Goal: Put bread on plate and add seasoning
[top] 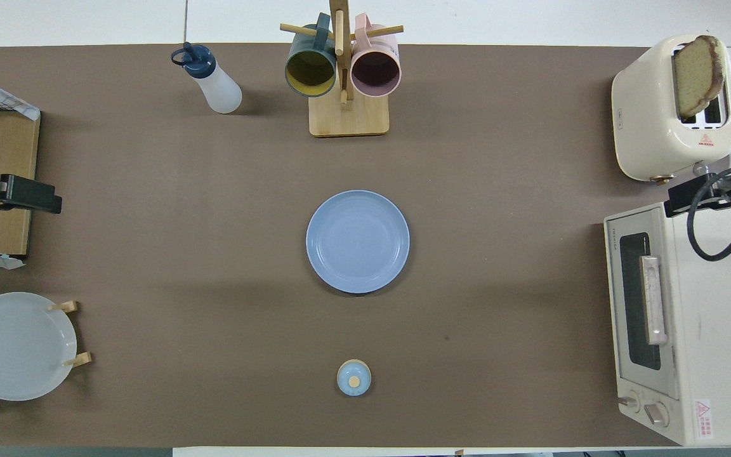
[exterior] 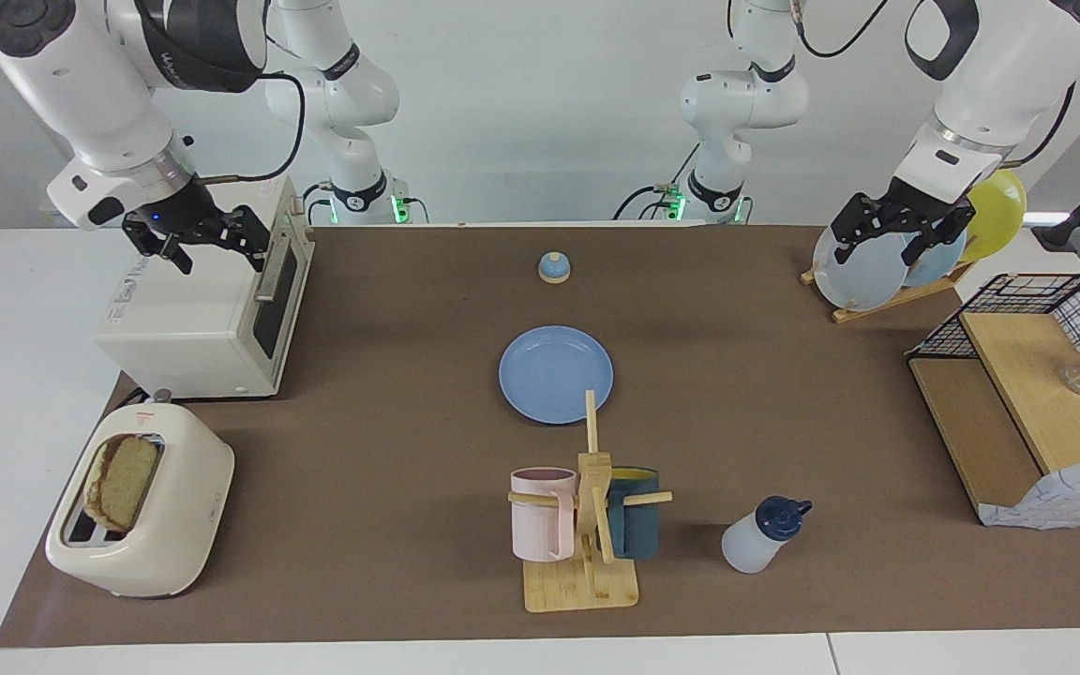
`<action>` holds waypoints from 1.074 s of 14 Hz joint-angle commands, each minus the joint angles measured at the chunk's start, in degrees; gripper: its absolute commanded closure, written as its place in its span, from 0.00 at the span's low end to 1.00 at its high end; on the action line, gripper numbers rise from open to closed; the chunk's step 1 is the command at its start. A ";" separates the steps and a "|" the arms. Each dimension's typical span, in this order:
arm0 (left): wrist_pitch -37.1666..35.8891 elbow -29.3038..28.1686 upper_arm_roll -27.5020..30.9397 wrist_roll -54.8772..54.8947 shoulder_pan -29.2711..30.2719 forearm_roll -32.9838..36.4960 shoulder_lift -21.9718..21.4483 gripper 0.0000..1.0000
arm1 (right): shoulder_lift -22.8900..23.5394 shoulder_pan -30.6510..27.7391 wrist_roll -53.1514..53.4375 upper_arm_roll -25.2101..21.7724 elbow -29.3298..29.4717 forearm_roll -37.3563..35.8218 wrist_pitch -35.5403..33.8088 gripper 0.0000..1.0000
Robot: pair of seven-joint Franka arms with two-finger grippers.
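Observation:
The bread (exterior: 123, 483) (top: 695, 75) stands upright in a slot of the cream toaster (exterior: 174, 525) at the right arm's end of the table. The blue plate (exterior: 556, 373) (top: 358, 241) lies bare at the table's middle. Farther from the robots than the plate, toward the left arm's end, the seasoning bottle (exterior: 765, 536) (top: 210, 79) stands with its navy cap on. My right gripper (exterior: 210, 246) hangs open over the toaster oven, holding nothing. Near the wire-and-wood shelf, my left gripper (exterior: 880, 246) is open and holds nothing either.
A white toaster oven (exterior: 212, 309) sits nearer to the robots than the toaster. A wooden mug tree (exterior: 587, 562) with a pink and a teal mug stands beside the bottle. A small blue bell knob (exterior: 553, 267), a plate rack (exterior: 887, 281) and a wire-and-wood shelf (exterior: 1018, 394) are also there.

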 commanded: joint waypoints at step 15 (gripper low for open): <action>20.04 -13.96 -0.77 -7.54 -5.88 1.27 -5.66 0.00 | -0.09 -1.43 -0.24 0.01 -4.65 -3.41 24.93 0.00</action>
